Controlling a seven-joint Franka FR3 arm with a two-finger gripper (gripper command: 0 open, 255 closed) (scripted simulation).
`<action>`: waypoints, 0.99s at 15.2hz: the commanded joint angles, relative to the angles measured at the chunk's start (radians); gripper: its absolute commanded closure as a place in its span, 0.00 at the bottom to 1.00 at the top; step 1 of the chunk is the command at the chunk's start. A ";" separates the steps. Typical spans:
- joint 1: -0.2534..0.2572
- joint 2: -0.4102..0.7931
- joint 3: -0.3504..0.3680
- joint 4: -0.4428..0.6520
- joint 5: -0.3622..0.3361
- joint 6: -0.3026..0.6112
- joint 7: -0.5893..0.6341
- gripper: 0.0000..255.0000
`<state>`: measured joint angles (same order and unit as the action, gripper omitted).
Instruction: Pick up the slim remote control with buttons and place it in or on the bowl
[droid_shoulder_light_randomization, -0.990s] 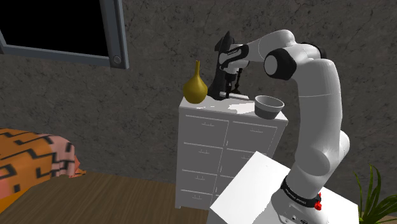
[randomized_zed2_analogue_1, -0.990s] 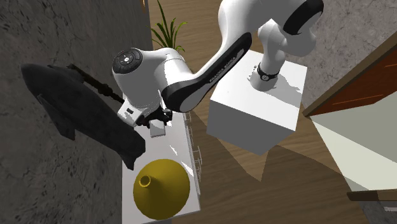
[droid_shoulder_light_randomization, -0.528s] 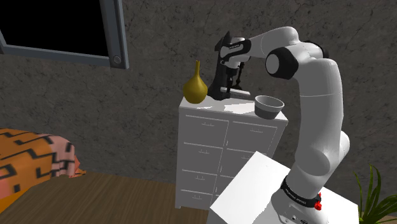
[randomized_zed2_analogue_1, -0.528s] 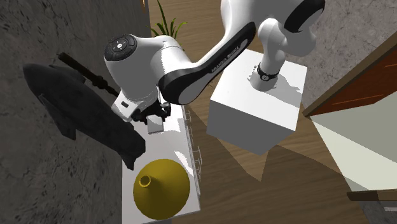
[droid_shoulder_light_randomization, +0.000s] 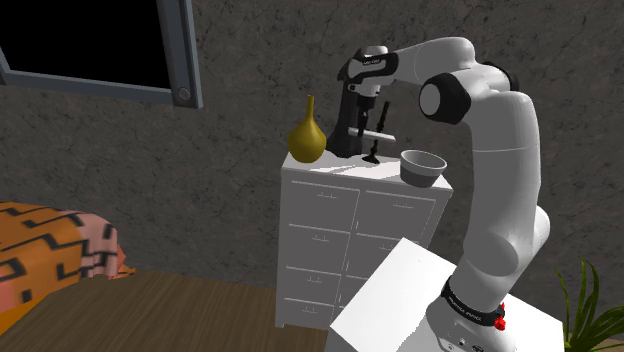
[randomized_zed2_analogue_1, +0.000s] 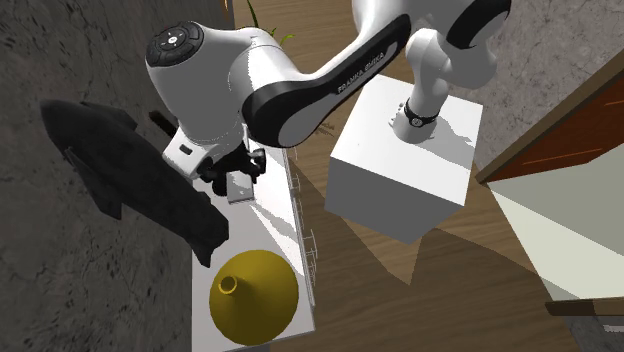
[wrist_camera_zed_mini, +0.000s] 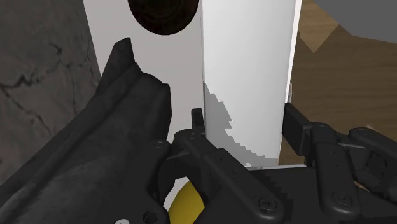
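The tool (droid_shoulder_light_randomization: 364, 150) hangs fingers down, just above the top of a white chest of drawers (droid_shoulder_light_randomization: 330, 230). It is closed on the remote control. In the wrist view its two black fingers (wrist_camera_zed_mini: 197, 121) stand apart, with the white remote control clasped between them. From the second exterior view, the tool (randomized_zed2_analogue_1: 237, 178) sits over the half of the chest top (randomized_zed2_analogue_1: 262, 228) nearer the stand.

The remote control (droid_shoulder_light_randomization: 343, 135) is a slim white slab held above the chest top. It is in the gap between the fingers. The wrist view shows the dark bulk (wrist_camera_zed_mini: 108, 146) of a statue right against the outer side of one finger; I cannot tell if they touch. From above, the statue runs long and dark along the wall side of the chest.

A yellow vase (droid_shoulder_light_randomization: 307, 140) with a thin neck stands at the end of the chest top away from the stand (randomized_zed2_analogue_1: 255, 300). A pale bowl (droid_shoulder_light_randomization: 423, 166) sits at the opposite end, near the front corner and well apart from the statue.

The white arm (droid_shoulder_light_randomization: 500, 180) arches over the chest from its white box stand (droid_shoulder_light_randomization: 395, 295). Beyond the chest are a wooden floor (droid_shoulder_light_randomization: 180, 310), a bed with an orange patterned cover (droid_shoulder_light_randomization: 50, 250), and a grey-framed window filled by a black area (droid_shoulder_light_randomization: 90, 40).
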<state>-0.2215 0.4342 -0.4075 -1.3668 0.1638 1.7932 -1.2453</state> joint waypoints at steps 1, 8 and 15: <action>-0.005 0.003 -0.001 0.032 0.001 -0.028 -0.001 1.00; -0.015 -0.151 -0.037 -0.158 -0.046 0.015 -0.063 1.00; -0.050 -0.325 -0.089 -0.374 -0.112 0.072 -0.152 1.00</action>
<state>-0.2665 0.1418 -0.4877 -1.7064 0.0653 1.8593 -1.3839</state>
